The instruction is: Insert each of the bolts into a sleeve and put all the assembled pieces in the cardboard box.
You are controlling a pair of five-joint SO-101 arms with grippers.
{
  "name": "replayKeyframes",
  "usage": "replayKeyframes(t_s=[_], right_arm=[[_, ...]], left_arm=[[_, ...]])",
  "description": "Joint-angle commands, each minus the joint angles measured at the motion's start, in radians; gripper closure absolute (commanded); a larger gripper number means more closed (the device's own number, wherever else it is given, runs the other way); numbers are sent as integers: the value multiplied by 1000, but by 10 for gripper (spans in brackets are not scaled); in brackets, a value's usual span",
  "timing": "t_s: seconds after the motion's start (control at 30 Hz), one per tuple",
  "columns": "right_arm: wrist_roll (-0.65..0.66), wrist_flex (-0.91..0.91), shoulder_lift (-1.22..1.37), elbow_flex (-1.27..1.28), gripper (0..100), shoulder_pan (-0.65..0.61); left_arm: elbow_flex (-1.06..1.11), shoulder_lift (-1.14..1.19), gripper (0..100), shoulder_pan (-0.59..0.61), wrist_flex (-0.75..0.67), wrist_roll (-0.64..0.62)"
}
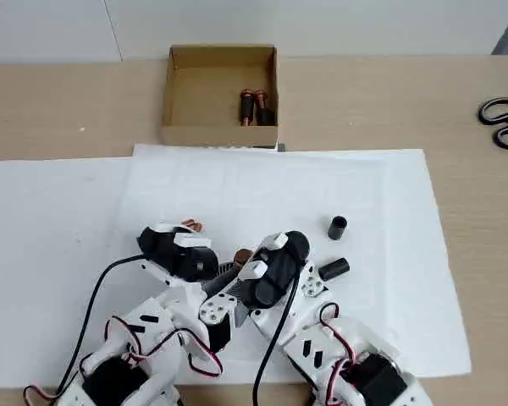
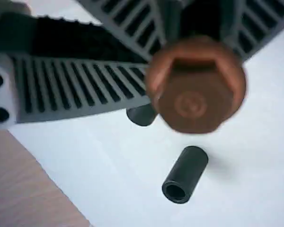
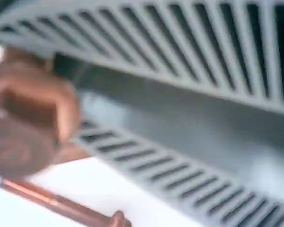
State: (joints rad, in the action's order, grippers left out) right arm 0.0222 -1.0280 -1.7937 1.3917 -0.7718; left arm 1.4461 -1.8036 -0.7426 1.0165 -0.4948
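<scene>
In the high view the box holds two assembled pieces, lying side by side in its right part. On the paper two sleeves lie loose, near each other and apart from the arms. One bolt is raised where the left gripper and the right gripper meet. A second bolt lies just beside the left arm.

In the left wrist view the bolt's hexagonal head faces the camera, above the paper. Both empty sleeves lie beyond it, one partly hidden. Whether the left gripper is clamping the bolt, I cannot tell.

In the right wrist view the same head is close by and the second bolt lies on the paper beyond. The right gripper's hold I cannot tell either.

I judge the task about half done. Two pieces are boxed, and two bolts and two sleeves are left to join and carry over.
</scene>
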Motion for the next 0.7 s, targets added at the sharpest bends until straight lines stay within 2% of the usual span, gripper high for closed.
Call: replayKeyframes(t_s=[0.0,0.13,0.2,0.5,0.67], right_arm=[[0,19,-8,-23,995,-2],[0,19,-8,-23,995,-2],[0,19,-8,-23,995,-2],[0,27,-8,2,995,-2],[0,27,-8,2,995,-2]], left_arm=[[2,12,961,-8,0,5],[2,12,833,-8,6,5],[2,12,803,-8,6,5],[-44,12,798,-3,61,43],[-114,17,798,66,61,106]])
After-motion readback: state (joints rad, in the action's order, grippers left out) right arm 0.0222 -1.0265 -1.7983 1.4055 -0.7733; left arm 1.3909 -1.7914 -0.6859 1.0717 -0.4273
